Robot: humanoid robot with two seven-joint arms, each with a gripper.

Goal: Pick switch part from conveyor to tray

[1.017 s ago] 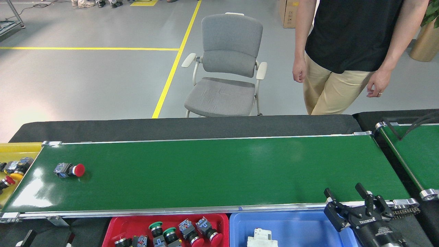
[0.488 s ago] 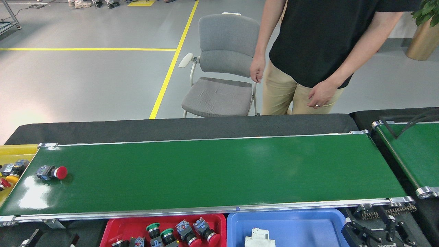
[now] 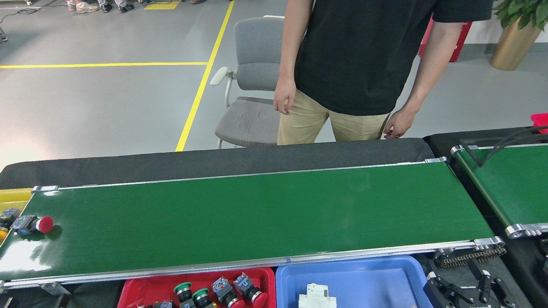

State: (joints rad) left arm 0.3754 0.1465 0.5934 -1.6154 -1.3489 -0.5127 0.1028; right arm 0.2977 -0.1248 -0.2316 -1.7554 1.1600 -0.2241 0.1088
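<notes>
We are seeing the person (image 3: 355, 55) stepping leftward behind the conveyor (image 3: 257, 209) until the chair (image 3: 250, 85) is half hidden, 1 hand hovering near the far padding; from 1 second ago the switch part (image 3: 33, 224) is drifting left and is now lying on its side almost at the belt's left end, just beside the yellow bin (image 3: 13, 196), so we are judging this pick is slipping away. Our right gripper (image 3: 466, 288) is sinking to the lower right corner by the blue tray (image 3: 342, 273), fingers apart and holding nothing; our left gripper is out of view. Most of the belt is lying bare, giving us open room, while the red tray (image 3: 201, 278) is sitting below the near rail
</notes>
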